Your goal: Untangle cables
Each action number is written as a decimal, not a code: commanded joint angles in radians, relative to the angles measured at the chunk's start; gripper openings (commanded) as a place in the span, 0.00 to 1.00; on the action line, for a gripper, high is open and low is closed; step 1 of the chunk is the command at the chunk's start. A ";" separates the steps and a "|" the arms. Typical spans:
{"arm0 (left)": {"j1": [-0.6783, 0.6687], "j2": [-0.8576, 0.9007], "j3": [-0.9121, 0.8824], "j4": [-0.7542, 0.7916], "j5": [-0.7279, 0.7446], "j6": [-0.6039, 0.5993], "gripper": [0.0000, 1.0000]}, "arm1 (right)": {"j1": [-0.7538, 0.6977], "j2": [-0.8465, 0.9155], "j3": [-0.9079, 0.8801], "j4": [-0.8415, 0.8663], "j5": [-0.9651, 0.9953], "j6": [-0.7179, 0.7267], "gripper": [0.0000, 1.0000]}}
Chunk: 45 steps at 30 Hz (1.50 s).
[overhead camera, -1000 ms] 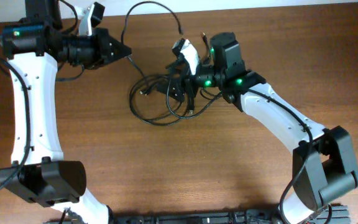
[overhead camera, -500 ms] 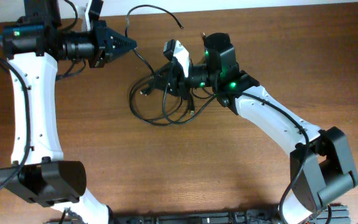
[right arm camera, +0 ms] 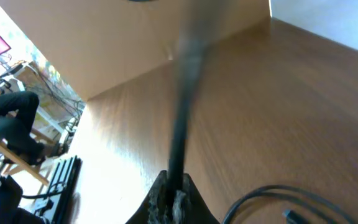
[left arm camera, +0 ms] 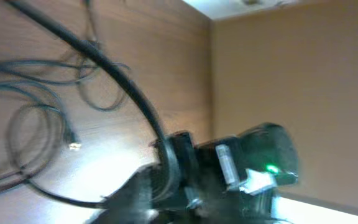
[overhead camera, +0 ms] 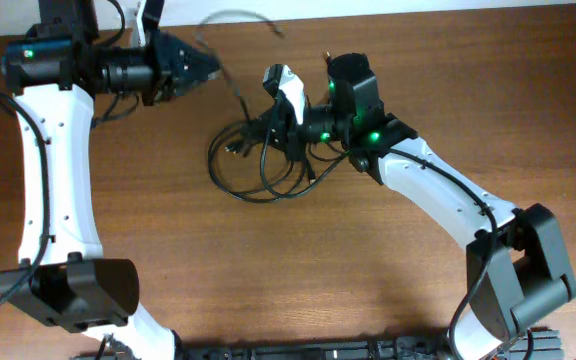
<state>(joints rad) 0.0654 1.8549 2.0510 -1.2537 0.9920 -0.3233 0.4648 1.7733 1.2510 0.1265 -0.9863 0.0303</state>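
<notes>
From above: the left pincer (overhead camera: 208,68) sits over the far side of the table (overhead camera: 368,270), its fingers coming open at one cord of the cables (overhead camera: 268,165). It isn't pinched tight. On one side of those tips the cord arcs away as a blur. On the other it drops toward the right pincer (overhead camera: 273,130). The right pincer faces the left one and hangs over the tangle, though this view doesn't show how its fingers stand. The main heap of loops lies below its tips and spreads just beyond them, on the wood between the two pincers.

Left wrist camera now, and it's heavily smeared! The left pincer's own fingers can't be made out. One thick dark cord (left arm camera: 129,87) slants across the frame, out toward a dark blurred body carrying a green light (left arm camera: 270,168). Thin loops of cable (left arm camera: 8,134) lie flat on the table off to one side of that cord.

Right wrist camera: the right pincer (right arm camera: 171,196) is pressed together on a cord (right arm camera: 182,106) that runs straight out from its tips, blurred. Beside the pincer another cable (right arm camera: 272,190) curves along the wood, its plug (right arm camera: 291,216) close by.
</notes>
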 commanded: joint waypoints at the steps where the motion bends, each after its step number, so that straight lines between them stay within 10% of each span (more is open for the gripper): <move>1: -0.007 -0.036 0.013 -0.018 -0.377 0.029 0.90 | 0.007 0.001 0.004 -0.005 0.071 0.069 0.04; 9: -0.038 -0.036 0.013 -0.133 -0.988 0.029 0.98 | -0.023 0.000 0.102 0.223 0.208 0.407 0.04; 21: -0.038 -0.036 0.013 -0.147 -1.007 0.028 0.98 | -0.198 0.000 0.439 0.213 0.397 0.663 0.04; 30: -0.044 -0.036 0.013 -0.159 -1.007 0.028 0.97 | -0.404 -0.001 0.448 -0.566 0.821 0.402 0.04; 45: -0.069 -0.036 0.013 -0.161 -1.008 0.028 0.95 | -0.820 -0.013 0.518 -0.980 1.370 0.262 0.04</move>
<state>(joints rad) 0.0013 1.8530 2.0525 -1.4139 -0.0051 -0.3069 -0.3046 1.7836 1.7485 -0.8169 0.1509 0.3084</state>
